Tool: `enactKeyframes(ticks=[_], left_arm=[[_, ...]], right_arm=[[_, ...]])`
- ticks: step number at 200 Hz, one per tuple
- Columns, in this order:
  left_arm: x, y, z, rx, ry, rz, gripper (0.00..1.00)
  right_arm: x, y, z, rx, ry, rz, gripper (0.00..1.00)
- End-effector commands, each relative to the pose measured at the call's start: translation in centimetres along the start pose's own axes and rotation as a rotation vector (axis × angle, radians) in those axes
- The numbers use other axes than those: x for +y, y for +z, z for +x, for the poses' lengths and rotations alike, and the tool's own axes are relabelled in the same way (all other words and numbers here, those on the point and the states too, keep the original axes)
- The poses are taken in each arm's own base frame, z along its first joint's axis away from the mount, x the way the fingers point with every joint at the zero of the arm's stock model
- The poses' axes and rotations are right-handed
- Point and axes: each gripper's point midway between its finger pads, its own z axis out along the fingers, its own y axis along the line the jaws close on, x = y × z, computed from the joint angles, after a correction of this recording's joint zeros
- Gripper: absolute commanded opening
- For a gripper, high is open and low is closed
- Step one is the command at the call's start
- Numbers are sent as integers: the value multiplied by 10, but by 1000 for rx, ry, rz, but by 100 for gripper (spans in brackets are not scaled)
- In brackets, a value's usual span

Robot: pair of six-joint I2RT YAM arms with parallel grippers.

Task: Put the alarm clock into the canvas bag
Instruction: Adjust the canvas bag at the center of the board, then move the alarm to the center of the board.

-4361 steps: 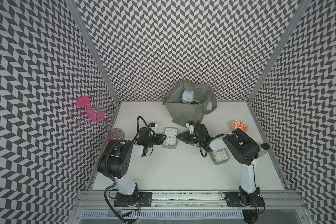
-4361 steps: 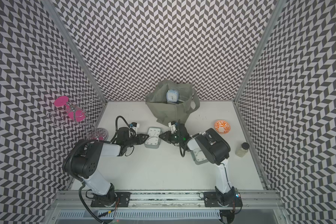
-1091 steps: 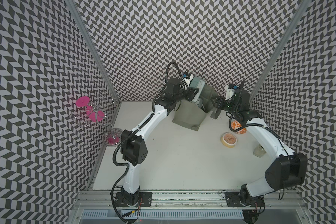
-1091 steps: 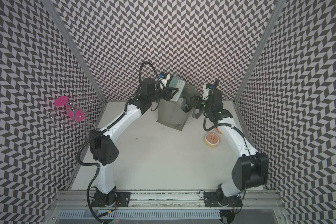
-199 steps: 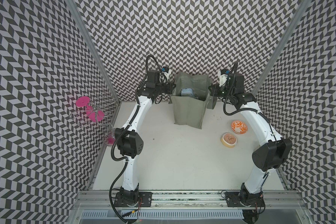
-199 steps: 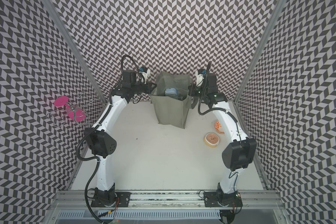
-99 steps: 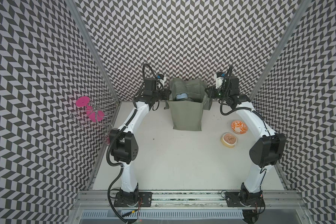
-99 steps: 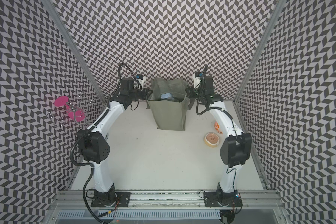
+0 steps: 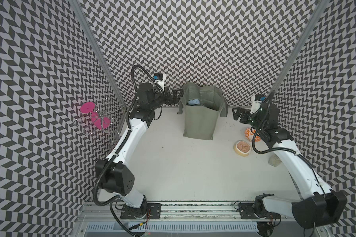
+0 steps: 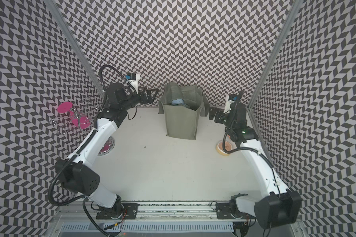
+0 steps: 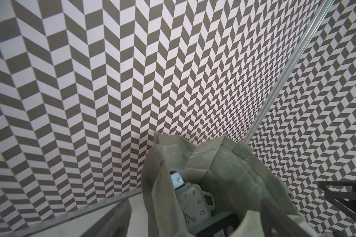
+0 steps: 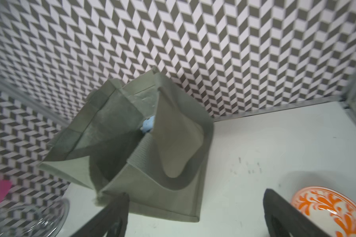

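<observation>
one table (image 9: pixel 173 174) carries everything. two arms reach to its far edge. one canvas bag (image 9: pixel 199 123) stands at the table's 12 o'clock, close to the back wall. its two strap handles hang down outside it, one on each side.

the left gripper (image 9: pixel 177 96) sits at the bag's 10 o'clock, just beside the rim but apart from it. its fingers are spread wide and grasp nothing. the right gripper (image 9: pixel 235 113) sits at the bag's 3 o'clock, near it and not touching, also released and empty.

two bowls lie at the table's 3 o'clock. one is an orange-patterned bowl (image 12: pixel 327 207) and one is a tan bowl (image 9: pixel 243 148). one glass dish (image 10: pixel 107 146) is at 9 o'clock and one small jar (image 9: pixel 274 162) at 4 o'clock.

one alarm clock (image 11: pixel 193 207) lies inside the bag, low among the folds. one pale blue piece (image 9: pixel 193 102) sits beside it. whether that piece belongs to the clock cannot be told.

the bag's long axis is upright, with its mouth open upward. the clock is square, so no long axis shows. its white dial faces up toward the mouth, tilted.
</observation>
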Motion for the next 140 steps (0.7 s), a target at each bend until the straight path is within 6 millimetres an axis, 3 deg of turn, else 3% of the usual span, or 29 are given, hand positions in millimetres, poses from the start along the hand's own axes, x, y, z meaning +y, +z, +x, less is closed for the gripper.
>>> enactKeyframes(ticks=[1,27,59,107,140], left_arm=[[-8,-22,10,-94,-72,14,99],[-8,-44,49,-88,-145,-10,99],[-3,-64,94,-56,-222,-53,99],[-18,-93,154,9,-297,-24,99],[-43,-105,190,77,-352,117,99]], right_arm=[[-37,-7,38,29,46,122,99],[-60,-11,94,108,79,168,99],[-78,-5,140,181,113,192,99],[-96,16,157,222,145,230,99],[-106,30,159,250,140,249,99]])
